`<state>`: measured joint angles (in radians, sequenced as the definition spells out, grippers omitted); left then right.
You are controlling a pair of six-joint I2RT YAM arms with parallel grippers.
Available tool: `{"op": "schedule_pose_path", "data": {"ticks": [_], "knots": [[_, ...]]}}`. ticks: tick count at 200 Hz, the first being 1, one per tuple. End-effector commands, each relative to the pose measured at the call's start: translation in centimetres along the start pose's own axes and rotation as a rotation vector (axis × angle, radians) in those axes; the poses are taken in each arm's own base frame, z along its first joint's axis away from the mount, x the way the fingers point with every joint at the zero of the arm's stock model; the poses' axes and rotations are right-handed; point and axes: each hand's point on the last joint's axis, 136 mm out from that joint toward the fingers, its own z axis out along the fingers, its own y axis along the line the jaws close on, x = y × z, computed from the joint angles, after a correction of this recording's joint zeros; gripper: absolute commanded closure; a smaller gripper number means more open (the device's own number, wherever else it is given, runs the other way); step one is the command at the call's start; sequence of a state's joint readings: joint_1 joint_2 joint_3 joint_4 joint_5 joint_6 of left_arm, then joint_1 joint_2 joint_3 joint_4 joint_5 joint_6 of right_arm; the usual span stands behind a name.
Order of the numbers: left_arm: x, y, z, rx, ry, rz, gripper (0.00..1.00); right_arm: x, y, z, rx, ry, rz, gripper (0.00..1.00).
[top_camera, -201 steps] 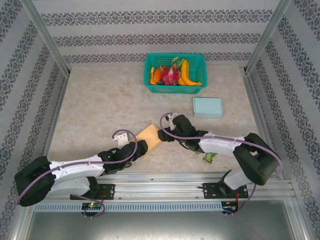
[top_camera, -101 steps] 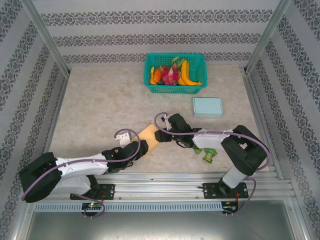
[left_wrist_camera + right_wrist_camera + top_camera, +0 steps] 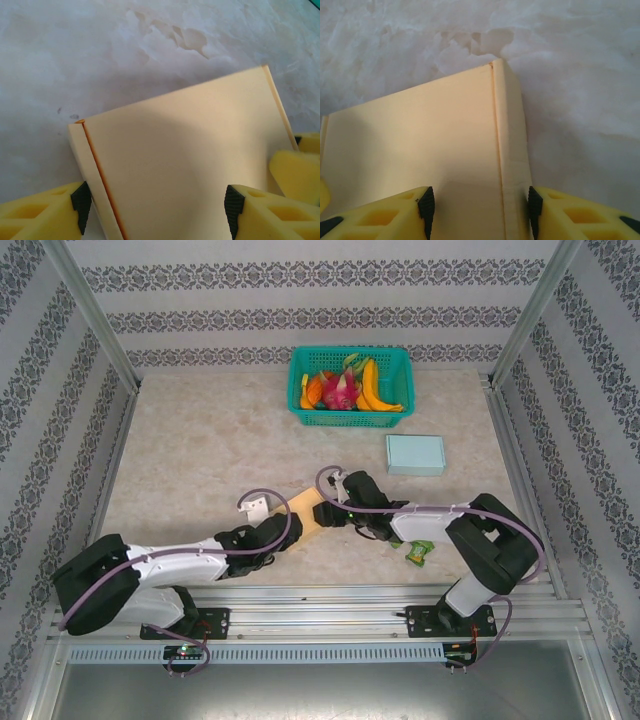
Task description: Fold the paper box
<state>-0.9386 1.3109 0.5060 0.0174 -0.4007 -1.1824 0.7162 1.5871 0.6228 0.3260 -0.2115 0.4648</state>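
- Sitting flat on the counter (image 3: 200, 450), near its front edge and about mid-width, is the paper box (image 3: 303, 510): a tan sheet, one corner pointing to the back.
- Left wrist view: box (image 3: 185, 165) has a narrow folded strip along its left side, crease line visible.
- Right wrist view: box (image 3: 420, 150) has a raised, folded strip along its right side.
- Left pincer (image 3: 285, 532) is at the box's near-left end. Jaws are spread, not clamped. In its own camera (image 3: 157, 200), one pad is against the left strip and the other sits over the flat panel.
- Right pincer (image 3: 325, 512) is at the box's right end, facing the left one. Jaws are also spread (image 3: 479, 202): right pad against the outer edge of the strip, left pad over the panel, with a gap to the crease.
- One yellow finger (image 3: 299, 172) of the right pincer pokes into the left wrist view, at the box's right edge.
- Green packet (image 3: 418, 553) lies just beside the right arm, clear of the box.
- Teal box (image 3: 415, 454) is further back on the right.
- Green basket (image 3: 345, 418) stands at the back edge, with bananas (image 3: 372, 385) and other fruit inside.
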Motion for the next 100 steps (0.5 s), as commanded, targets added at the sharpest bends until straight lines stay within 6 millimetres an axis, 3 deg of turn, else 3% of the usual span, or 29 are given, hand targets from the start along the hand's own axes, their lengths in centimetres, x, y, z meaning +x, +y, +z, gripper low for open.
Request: {"op": "schedule_pose_path", "data": {"ticks": [1, 36, 100], "knots": [[-2.0, -3.4, 0.2, 0.09, -0.032, -0.016, 0.28, -1.0, 2.3, -1.0, -0.071, -0.056, 0.011, 0.47], [-3.3, -5.8, 0.7, 0.131, -0.035, 0.012, 0.28, -2.1, 2.8, -2.0, -0.054, -0.134, 0.012, 0.47], [-6.3, -8.2, 1.6, 0.13, -0.064, 0.037, 0.28, -5.0, 3.1, -3.1, -0.016, -0.245, 0.001, 0.46]]}}
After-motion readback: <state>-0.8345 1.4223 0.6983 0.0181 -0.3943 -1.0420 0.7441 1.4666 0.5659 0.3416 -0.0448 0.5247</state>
